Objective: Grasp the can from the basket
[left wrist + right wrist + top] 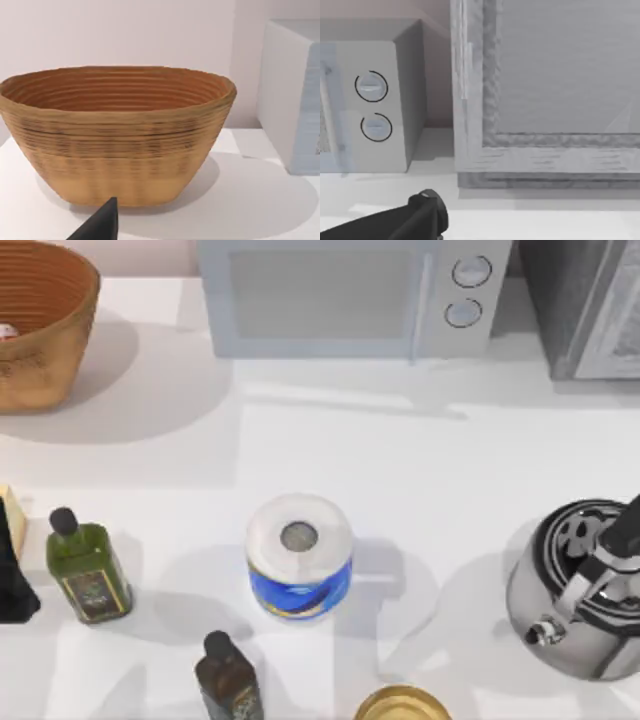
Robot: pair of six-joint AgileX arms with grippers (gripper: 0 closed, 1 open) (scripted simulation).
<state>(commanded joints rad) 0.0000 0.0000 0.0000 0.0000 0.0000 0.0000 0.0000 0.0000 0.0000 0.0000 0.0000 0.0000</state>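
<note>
Basket (pixel 45 325) sits at the upper left of the top view, with a small white-red bit of the can (pixel 6 332) just visible inside it at the frame's left edge; the left wrist view faces the basket's (pixel 120 150) tan outer wall and ribbed inside head-on. Left gripper (pixel 100 225) shows as a dark fingertip at the bottom of that view, still well short of the basket; cannot tell if its jaws are apart or together. Right arm is parked at the right edge of the top view by the kettle (pixel 575 590), jaw state cannot tell, its wrist view facing the big grey box.
</note>
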